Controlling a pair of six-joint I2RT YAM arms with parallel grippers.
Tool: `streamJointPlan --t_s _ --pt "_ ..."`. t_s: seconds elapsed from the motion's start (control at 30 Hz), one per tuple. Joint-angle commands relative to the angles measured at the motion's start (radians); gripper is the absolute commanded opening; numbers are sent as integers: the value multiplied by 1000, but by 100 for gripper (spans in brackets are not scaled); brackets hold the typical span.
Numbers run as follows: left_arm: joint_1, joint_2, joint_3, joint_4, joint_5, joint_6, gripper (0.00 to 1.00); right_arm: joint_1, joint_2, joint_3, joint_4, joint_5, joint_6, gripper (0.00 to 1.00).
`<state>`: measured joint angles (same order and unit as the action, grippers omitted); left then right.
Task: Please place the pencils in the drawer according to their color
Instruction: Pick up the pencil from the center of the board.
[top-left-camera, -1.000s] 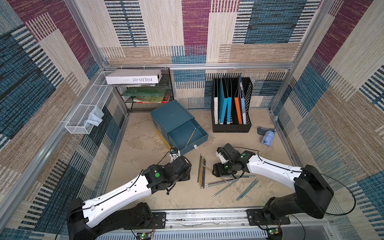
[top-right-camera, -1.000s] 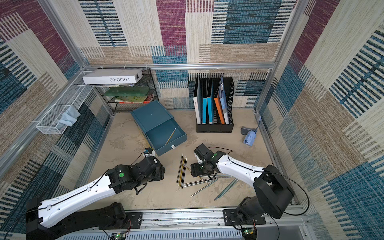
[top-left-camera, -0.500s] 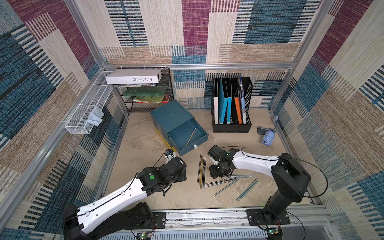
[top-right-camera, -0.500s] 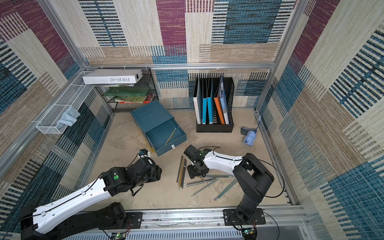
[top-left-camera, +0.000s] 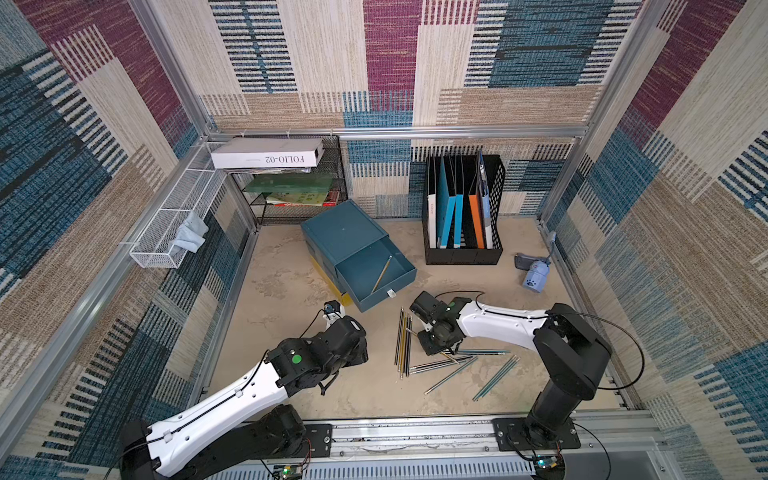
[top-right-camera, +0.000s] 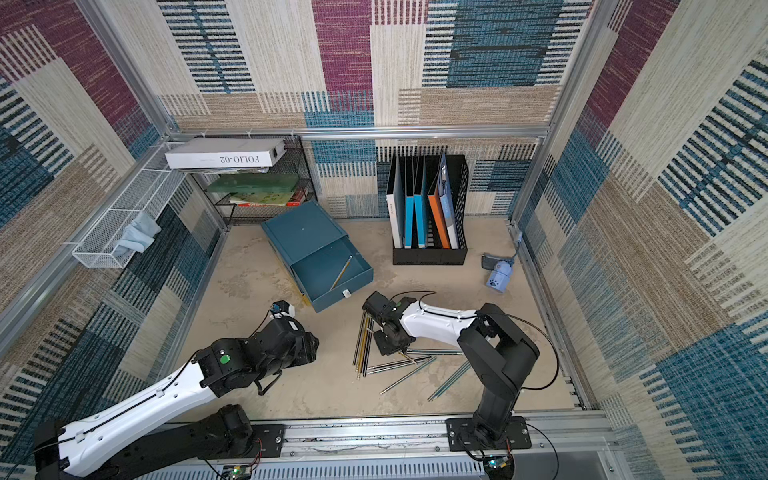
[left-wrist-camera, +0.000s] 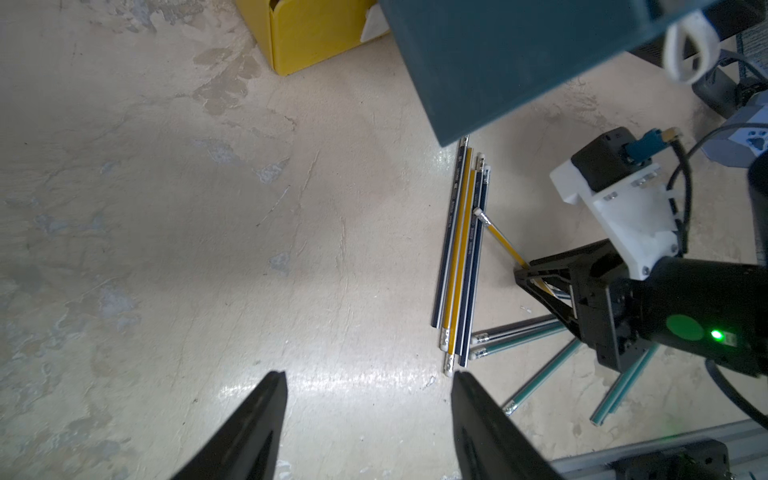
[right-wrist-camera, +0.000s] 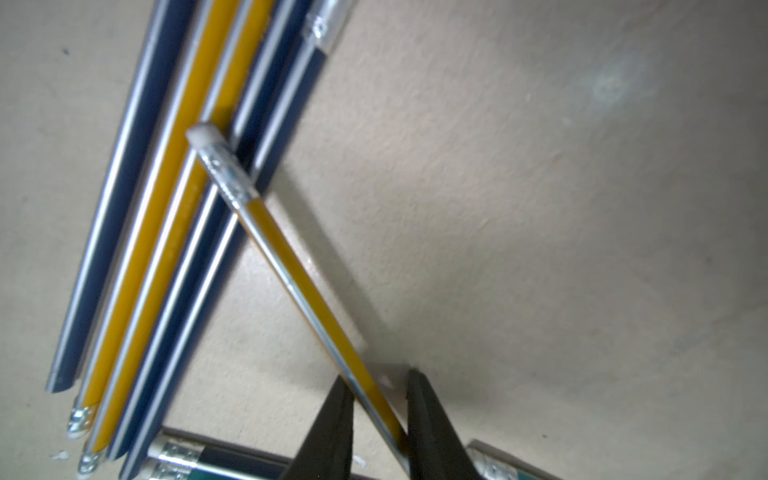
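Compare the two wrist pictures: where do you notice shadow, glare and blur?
Right wrist view: the yellow pencil between the right pincer's fingers throws a soft shadow on the table; the bundled pencils look blurred. Left wrist view: a bright glare streak crosses the table by the left pincer's tips.

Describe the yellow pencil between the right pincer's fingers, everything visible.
The yellow pencil is long, thin, painted yellow with a shiny stripe, ending in a metal ferrule and white eraser. It lies slanted, eraser end over the row of pencils; its other end passes between the fingers of the right pincer, seemingly touching both. Firm grip unconfirmed.
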<state>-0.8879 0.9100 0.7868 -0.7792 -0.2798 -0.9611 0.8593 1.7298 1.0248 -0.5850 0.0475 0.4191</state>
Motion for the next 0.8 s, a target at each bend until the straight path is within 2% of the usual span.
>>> streamJointPlan --t_s 0.0,0.3,0.53,0.77 --pt "3 -5 6 -10 2 4 67 3 4 6 -16 -49 0 23" --pt "9 -6 46 -28 -5 17 67 2 -33 70 -64 -71 -1 0" --pt "23 -7 121 -68 -32 37 67 3 -89 105 -131 -77 20 0" --pt "94 -13 247 -133 -61 90 72 4 -264 64 -160 -148 111 0"
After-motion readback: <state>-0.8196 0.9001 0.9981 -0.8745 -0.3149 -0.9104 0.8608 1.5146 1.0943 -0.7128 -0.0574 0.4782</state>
